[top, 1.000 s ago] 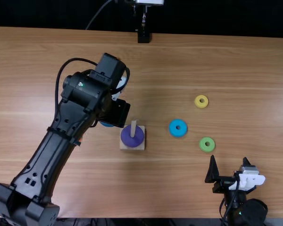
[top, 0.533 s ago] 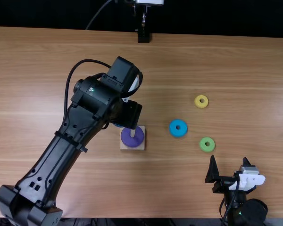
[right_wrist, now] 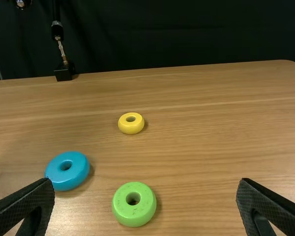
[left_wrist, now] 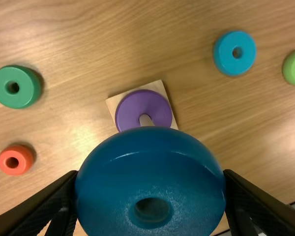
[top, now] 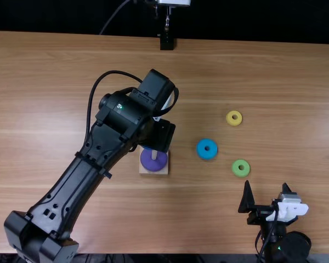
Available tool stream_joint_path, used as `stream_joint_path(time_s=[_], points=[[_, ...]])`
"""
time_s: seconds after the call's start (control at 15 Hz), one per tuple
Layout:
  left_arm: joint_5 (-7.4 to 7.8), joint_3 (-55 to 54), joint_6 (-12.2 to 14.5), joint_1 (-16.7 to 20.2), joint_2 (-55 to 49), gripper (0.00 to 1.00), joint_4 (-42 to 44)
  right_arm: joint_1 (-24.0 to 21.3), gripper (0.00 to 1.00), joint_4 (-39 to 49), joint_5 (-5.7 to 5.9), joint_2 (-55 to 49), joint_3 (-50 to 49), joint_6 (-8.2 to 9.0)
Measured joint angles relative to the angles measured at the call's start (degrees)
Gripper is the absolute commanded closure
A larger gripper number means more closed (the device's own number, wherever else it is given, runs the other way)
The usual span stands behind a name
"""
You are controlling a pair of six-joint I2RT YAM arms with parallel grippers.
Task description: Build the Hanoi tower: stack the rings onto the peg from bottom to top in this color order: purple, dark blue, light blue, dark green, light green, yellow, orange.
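The left gripper [top: 162,135] hangs over the back edge of the peg base [top: 160,171], hiding part of it. In the left wrist view the left gripper [left_wrist: 150,199] is shut on the dark blue ring [left_wrist: 113,172], held above the table. The purple ring [top: 149,163] lies on the base around the wooden peg [left_wrist: 145,120]. Right of the base lie the light blue ring [top: 202,153], light green ring [top: 236,168] and yellow ring [top: 228,119]. The right gripper [top: 267,193] stands open near the front; its wrist view also has it [right_wrist: 145,196] with nothing between its fingers.
On the table are the dark green ring [left_wrist: 25,91] and the orange ring [left_wrist: 22,153], to the left of the base. A black stand [top: 167,43] is at the table's back edge.
The left arm has swung rightward in the top view, bringing its gripper from the left of the base to just behind the peg. The right arm has stayed still.
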Motion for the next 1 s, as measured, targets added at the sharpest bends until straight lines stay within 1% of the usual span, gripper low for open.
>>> stream_joint_path(time_s=[0.4, 0.67, 0.87, 0.93, 1.0], points=[[0.02, 0.0, -0.1, -0.1, 0.6, 1.0, 0.0, 0.0, 0.0, 0.0, 0.0, 0.0, 0.0, 0.0], [0.0, 0.0, -0.5, -1.1, 1.2, 1.0, 0.0, 0.0, 0.0, 0.0, 0.02, 0.0, 0.0, 0.02], [0.0, 0.0, -0.6, -1.3, 3.0, 1.0, 0.0, 0.0, 0.0, 0.0, 0.0, 0.0, 0.0, 0.02], [-0.02, 0.0, -0.6, -1.5, 3.5, 0.95, 0.0, 0.0, 0.0, 0.0, 0.02, 0.0, 0.0, 0.0], [-0.02, 0.0, -0.7, -1.5, 3.5, 0.76, 0.0, 0.0, 0.0, 0.0, 0.0, 0.0, 0.0, 0.02]])
